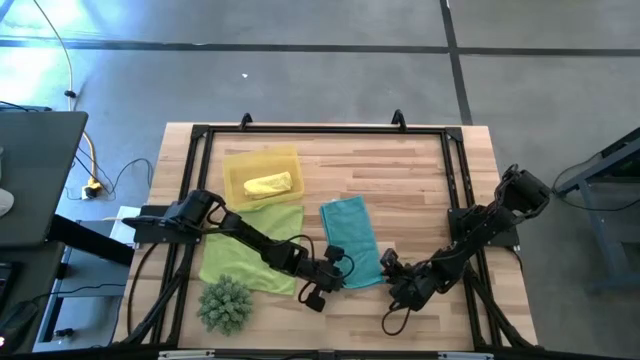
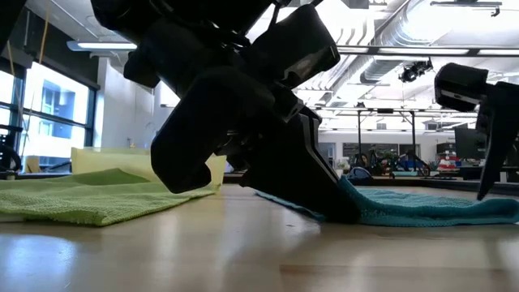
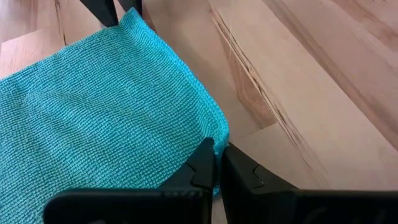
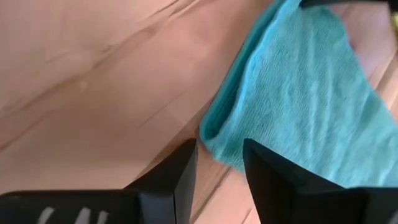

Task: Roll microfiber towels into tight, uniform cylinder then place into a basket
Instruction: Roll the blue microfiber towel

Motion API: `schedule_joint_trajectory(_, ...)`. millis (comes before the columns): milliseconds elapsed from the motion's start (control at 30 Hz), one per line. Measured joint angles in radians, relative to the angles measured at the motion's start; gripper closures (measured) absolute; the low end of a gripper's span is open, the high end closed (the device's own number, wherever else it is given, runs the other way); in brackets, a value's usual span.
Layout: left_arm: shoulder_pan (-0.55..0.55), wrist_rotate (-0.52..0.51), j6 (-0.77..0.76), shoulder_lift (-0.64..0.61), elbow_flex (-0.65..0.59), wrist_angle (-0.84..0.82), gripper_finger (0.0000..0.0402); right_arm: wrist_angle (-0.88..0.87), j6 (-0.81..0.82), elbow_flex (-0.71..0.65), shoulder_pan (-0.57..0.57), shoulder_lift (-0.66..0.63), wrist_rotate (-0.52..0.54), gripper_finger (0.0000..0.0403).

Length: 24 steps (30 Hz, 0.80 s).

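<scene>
The teal towel [image 1: 350, 240] lies flat on the table's middle; it also shows in the low view [image 2: 422, 207]. My left gripper [image 1: 335, 272] is shut at the towel's near left corner. My right gripper [image 4: 219, 163] is open, one finger on each side of the towel's near right corner [image 4: 214, 134]; I cannot tell if it touches. The lime green towel [image 1: 250, 255] lies spread to the left. The yellow towel [image 1: 268, 185] lies rolled in the yellow basket [image 1: 235, 165]. My left gripper pinches the teal towel's near left corner [image 3: 214, 134] between its two shut fingers [image 3: 202, 168]. The fingers slant down from the table's near left side, their tips at the table [image 2: 345, 212]. The corner rises slightly at the fingers; the rest of the towel lies flat.
A spiky green plant-like ball [image 1: 225, 305] stands at the near left, beside the lime green towel. A black frame [image 1: 455, 170] runs round the table top. Bare wood shows at the far right [image 1: 400, 170].
</scene>
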Motion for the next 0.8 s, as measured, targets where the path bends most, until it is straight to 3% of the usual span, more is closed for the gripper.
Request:
schedule_joint_trajectory(267, 0.0, 0.0, 0.0, 0.0, 0.0, 0.0, 0.0396, 0.066, -0.043, 0.002, -0.008, 0.046, 0.025, 0.0283)
schedule_joint_trajectory(567, -0.021, -0.037, -0.01, -0.007, 0.0, -0.006, 0.0396, 0.064, 0.127, 0.002, -0.015, 0.063, -0.021, 0.039)
schedule_joint_trajectory(800, -0.026, -0.085, -0.041, -0.053, -0.004, -0.051, 0.0396, 0.064, 0.289, -0.001, -0.021, 0.021, -0.072, 0.0398)
